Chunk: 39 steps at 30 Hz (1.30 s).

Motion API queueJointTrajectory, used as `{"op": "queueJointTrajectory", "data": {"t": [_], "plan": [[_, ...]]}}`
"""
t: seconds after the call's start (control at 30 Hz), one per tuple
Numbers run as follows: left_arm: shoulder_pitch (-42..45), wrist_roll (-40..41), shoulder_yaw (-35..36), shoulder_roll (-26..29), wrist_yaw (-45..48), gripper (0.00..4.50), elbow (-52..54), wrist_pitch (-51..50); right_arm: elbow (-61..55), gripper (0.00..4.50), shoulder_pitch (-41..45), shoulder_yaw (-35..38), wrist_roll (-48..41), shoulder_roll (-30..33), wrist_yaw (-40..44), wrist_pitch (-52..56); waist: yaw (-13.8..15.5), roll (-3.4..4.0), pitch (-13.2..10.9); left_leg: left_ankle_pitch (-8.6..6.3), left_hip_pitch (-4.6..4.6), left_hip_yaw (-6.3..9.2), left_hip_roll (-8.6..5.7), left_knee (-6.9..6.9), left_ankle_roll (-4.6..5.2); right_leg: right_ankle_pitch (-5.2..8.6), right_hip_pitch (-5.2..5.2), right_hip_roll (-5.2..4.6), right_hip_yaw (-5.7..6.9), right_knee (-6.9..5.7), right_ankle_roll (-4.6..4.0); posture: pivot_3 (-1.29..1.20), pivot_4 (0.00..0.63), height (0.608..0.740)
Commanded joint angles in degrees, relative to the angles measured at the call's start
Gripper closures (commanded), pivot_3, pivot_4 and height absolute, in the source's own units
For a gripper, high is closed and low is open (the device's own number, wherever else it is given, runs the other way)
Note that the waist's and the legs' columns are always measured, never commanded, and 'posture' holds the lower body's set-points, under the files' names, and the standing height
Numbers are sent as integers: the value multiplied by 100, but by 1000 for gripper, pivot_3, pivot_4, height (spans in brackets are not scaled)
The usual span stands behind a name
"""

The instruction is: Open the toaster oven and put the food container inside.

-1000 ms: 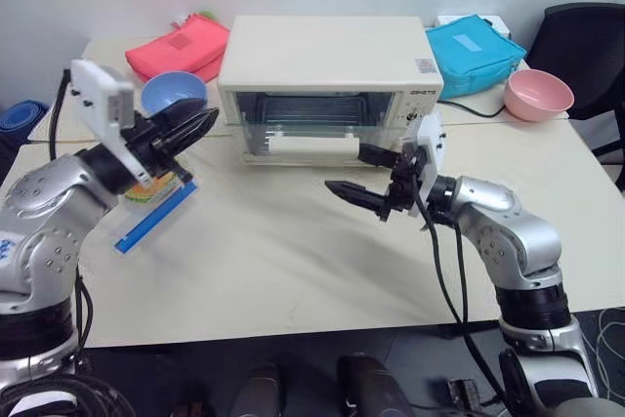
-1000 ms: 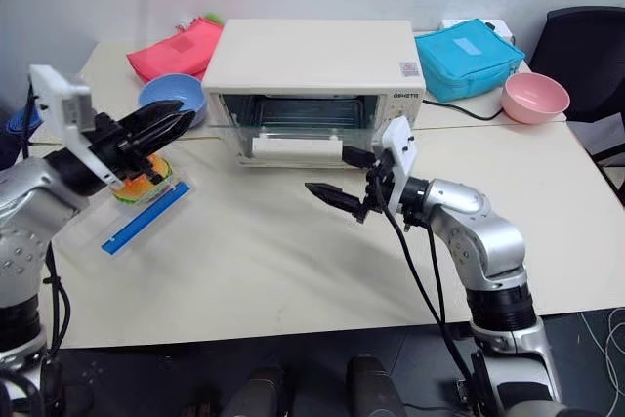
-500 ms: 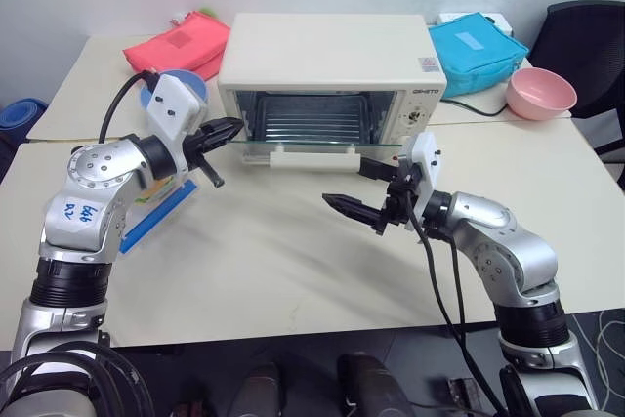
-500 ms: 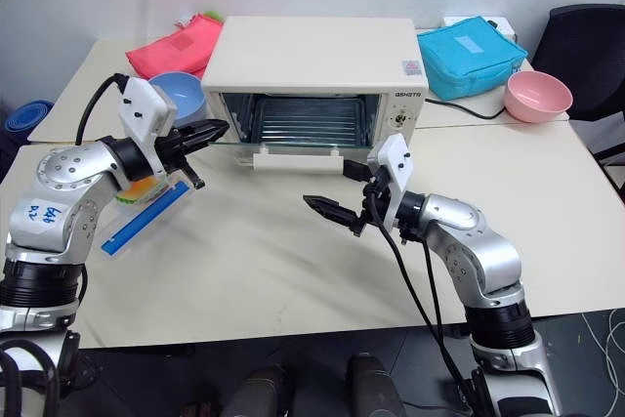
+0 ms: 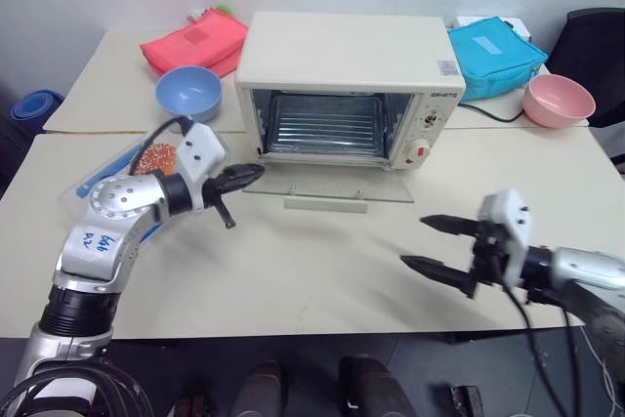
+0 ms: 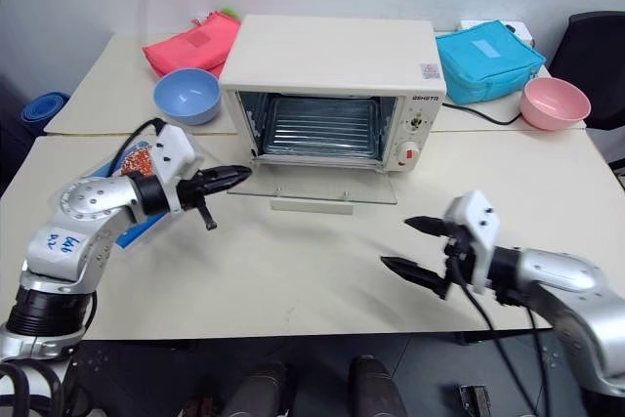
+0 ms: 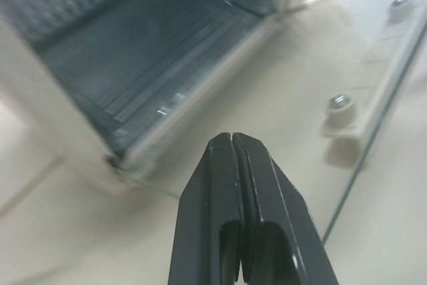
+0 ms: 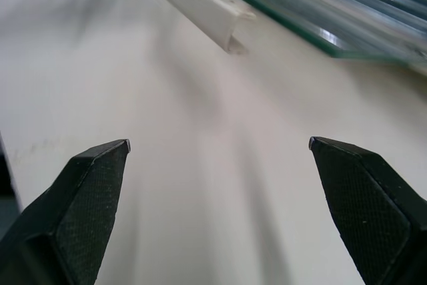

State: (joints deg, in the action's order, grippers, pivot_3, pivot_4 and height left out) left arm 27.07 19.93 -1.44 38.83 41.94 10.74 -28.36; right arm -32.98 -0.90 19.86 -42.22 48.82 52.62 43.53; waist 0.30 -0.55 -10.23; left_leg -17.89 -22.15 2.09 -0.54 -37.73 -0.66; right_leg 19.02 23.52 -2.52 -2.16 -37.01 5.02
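Note:
The cream toaster oven (image 5: 344,63) stands at the middle back of the table. Its glass door (image 5: 327,183) lies open and flat, white bar handle (image 5: 326,205) toward me, and the wire rack inside (image 7: 127,51) is bare. My left gripper (image 5: 256,171) is shut with nothing in it, its tips just off the door's left corner. Behind that arm lies the food container (image 5: 151,157) with the toy hamburger, partly hidden. My right gripper (image 5: 416,241) hangs open and empty near the table's front right, well back from the handle (image 8: 193,3).
A blue bowl (image 5: 187,92) and a red pouch (image 5: 193,41) sit back left of the oven. A teal bag (image 5: 493,51) and a pink bowl (image 5: 558,100) sit back right, with a black chair (image 5: 598,36) beyond.
The oven door has dropped from half open to flat. My left gripper came down to the door's left corner. My right arm drew back and to the right, still open.

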Motion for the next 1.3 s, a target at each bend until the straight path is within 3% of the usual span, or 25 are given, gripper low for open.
{"op": "queueJointTrajectory", "data": {"t": [0.03, 0.27, 0.43, 0.57, 0.67, 0.83, 0.97, 1.1, 1.3], "plan": [[4, -462, -612, -315, -162, 4441, 90, 79, -115, 0, 163, 666, -656, 332, 241, 170, -21, -4, -2, 5, 8, -2, 0, -5, 1, -5, -11, 1, -3, -2, 8, 0, 150, 740], [104, -1058, -979, -767, -580, 4441, -343, -105, 127, 0, 1216, 507, -1038, 315, -221, 276, -37, -15, -9, 66, 24, -1, 0, -4, 10, -69, -20, 11, -6, -6, -5, 0, 150, 740], [-116, -777, -505, -918, -772, 4441, 26, -439, 195, 0, 1689, 214, -1110, 351, -273, 288, -42, -15, -9, 70, 19, 0, 0, -4, 8, -72, -18, 8, -6, -7, -1, 0, 150, 740], [-481, -98, 304, -1003, -908, 4441, 799, -1063, 349, 0, 1873, -55, -982, 404, -114, 193, -34, -15, -9, 69, -3, 0, 1, -4, 8, -72, 5, 6, -6, -5, -1, 0, 150, 740], [-1072, 930, 1274, -1126, -1070, 3872, 1834, -1857, 552, 0, 2041, -381, -733, 440, 122, 14, -41, -14, -9, 69, -8, 0, 1, -3, 7, -72, 6, 0, -5, 4, -1, 0, 150, 740], [-2018, 2198, 2691, -1558, -1890, 2483, 3093, -2711, 985, 0, 2460, -839, -417, 408, 517, -224, -35, -15, -9, 68, -5, 0, 1, -4, 7, -73, 2, -2, -4, 10, 0, 0, 150, 740], [-2732, 3036, 3640, -1981, -2739, 1221, 3808, -2699, 1418, 0, 2920, -1226, -180, 292, 844, -408, -44, -15, -9, 70, 1, 3, 1, -6, 4, -73, -3, -1, -1, 4, -1, 0, 150, 740], [-3275, 4040, 4566, -2547, -4256, 25, 4103, -2347, 1918, 0, 3399, -1634, 79, 83, 1144, -620, -35, -16, -9, 70, 8, 2, 1, -10, 4, -76, -11, -1, -2, 4, -3, 0, 150, 740], [-4182, 5278, 5169, -2572, -5987, 25, 3840, -1776, 2340, 0, 3826, -1937, 280, -194, 1433, -763, -36, -16, -9, 70, 6, 4, 1, -11, 3, -77, -9, -2, -2, 8, -5, 0, 150, 740]]}}
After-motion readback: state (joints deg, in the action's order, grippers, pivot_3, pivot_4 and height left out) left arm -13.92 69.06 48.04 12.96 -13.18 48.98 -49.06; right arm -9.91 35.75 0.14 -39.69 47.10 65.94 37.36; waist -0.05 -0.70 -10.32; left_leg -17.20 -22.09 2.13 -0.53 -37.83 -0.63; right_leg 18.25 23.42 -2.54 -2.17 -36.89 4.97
